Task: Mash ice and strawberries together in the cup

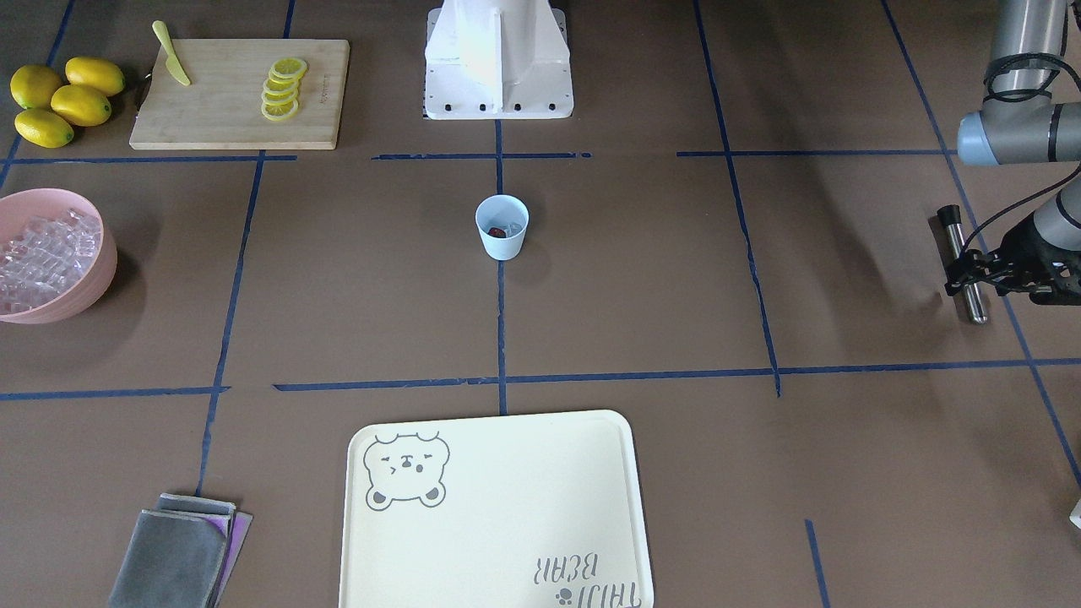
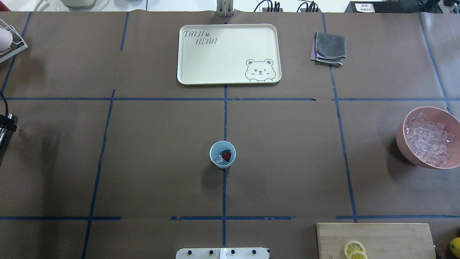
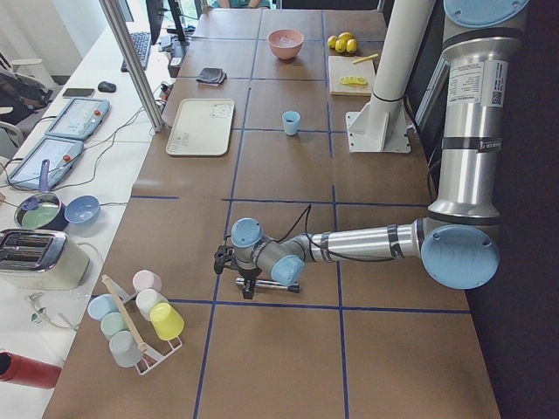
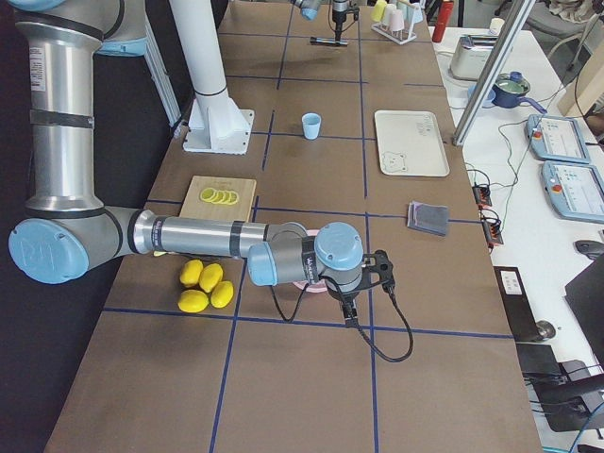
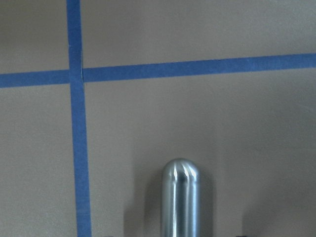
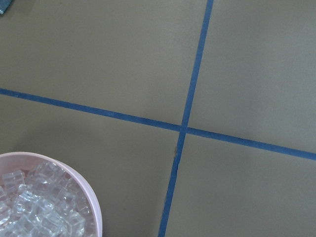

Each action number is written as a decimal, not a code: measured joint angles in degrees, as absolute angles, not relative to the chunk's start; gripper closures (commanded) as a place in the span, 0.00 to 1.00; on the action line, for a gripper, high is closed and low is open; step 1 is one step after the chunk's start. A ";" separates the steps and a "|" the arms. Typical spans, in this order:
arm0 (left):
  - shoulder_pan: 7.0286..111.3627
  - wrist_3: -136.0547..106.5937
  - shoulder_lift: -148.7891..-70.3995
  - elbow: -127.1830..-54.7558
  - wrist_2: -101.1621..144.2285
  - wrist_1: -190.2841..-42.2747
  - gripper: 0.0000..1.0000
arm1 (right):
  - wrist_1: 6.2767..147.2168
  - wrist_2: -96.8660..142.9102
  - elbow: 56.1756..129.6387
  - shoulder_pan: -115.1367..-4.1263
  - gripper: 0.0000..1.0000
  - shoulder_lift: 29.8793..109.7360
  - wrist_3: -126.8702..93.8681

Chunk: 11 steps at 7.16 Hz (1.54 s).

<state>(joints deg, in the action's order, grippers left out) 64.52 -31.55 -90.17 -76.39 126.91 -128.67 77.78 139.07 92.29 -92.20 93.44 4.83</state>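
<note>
Left hand grips metal rod; right hand low.

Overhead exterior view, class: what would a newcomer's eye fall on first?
The pale blue cup at the table's centre, holding a red strawberry and an ice cube. Next, the pink bowl heaped with ice at the right edge and the cream bear tray beyond. The left gripper grips a steel muddler, far left.

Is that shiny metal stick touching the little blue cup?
Apart. The front-facing view shows the metal stick in the left gripper far off to one side, with a wide gap separating it from the cup.
</note>
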 measured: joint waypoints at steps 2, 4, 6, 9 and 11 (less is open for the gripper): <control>64.51 -31.55 -90.18 -76.38 126.91 -128.67 0.68 | 77.78 139.05 92.23 -92.20 0.01 93.43 4.83; 64.51 -31.50 -90.18 -76.38 126.86 -128.69 0.96 | 77.78 139.04 92.17 -92.20 0.01 93.31 4.83; 64.51 -31.47 -90.18 -76.73 126.91 -128.75 1.00 | 77.78 138.96 92.09 -92.20 0.01 93.23 4.83; 65.09 -31.42 -89.45 -83.04 127.68 -127.89 1.00 | 77.78 138.63 92.10 -92.20 0.01 93.20 4.83; 68.25 -31.33 -89.85 -90.42 128.27 -126.25 1.00 | 77.79 138.62 92.14 -92.20 0.01 93.12 4.78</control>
<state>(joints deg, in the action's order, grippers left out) 68.25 -31.33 -89.85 -90.42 128.27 -126.25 77.79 138.62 92.14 -92.20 93.12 4.78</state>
